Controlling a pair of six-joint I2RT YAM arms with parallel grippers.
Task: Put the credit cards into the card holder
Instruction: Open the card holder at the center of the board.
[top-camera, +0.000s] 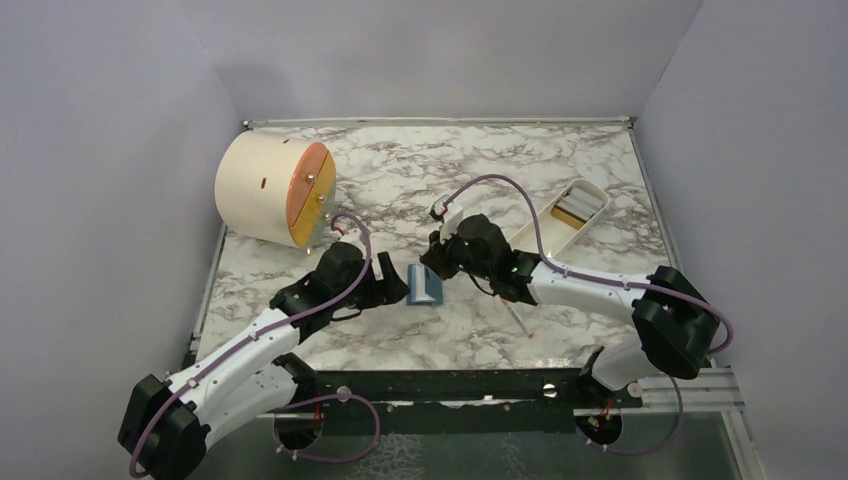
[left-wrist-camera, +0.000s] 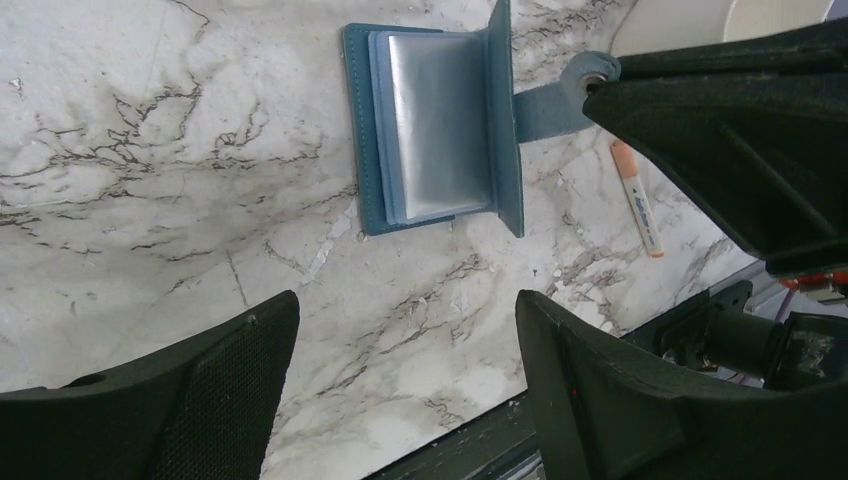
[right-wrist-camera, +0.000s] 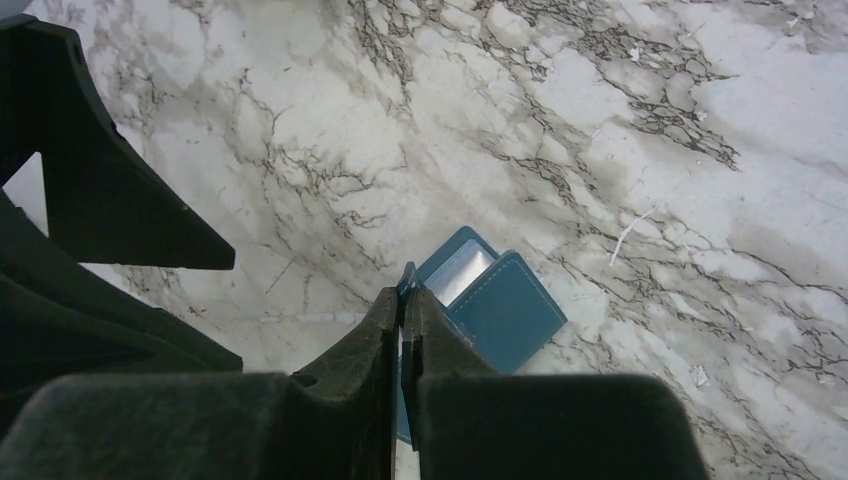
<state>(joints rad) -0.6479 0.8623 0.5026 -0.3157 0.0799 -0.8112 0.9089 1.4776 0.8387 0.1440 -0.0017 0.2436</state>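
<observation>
The small square teal-blue folding card holder (top-camera: 424, 285) is lying open on the white, grey-veined marble tabletop (top-camera: 480, 170), between the two grippers near the middle of the table. In the left wrist view its (left-wrist-camera: 430, 130) lighter blue inside is facing up with a clear, shiny pocket showing, and one cover is standing up along the right edge. A teal strap with a round snap button (left-wrist-camera: 590, 75) is reaching out from that cover to the tip of the right gripper (right-wrist-camera: 402, 300).

The right gripper's fingers are pressing together, and a thin teal strip is showing at their tips. It is probably the strap that they are pinching, though the contact itself is partly hidden by the fingers.

The left gripper (left-wrist-camera: 405, 300) is hovering just beside the card holder on its left, its fingers spread wide and gripping nothing, with bare marble between them.

The credit cards (top-camera: 573, 210), thin gold-yellow and grey rectangles, are sitting inside a white oblong plastic tray (top-camera: 598, 192) at the far right of the table, well apart from the card holder. No card is showing in the holder's pocket.

A thin white pen-like stick with a reddish-orange end (left-wrist-camera: 637, 200) is lying on the marble near the right arm, apart from the card holder. A large cream round drum with an orange end face (top-camera: 262, 188) is resting on its side at the far left.
</observation>
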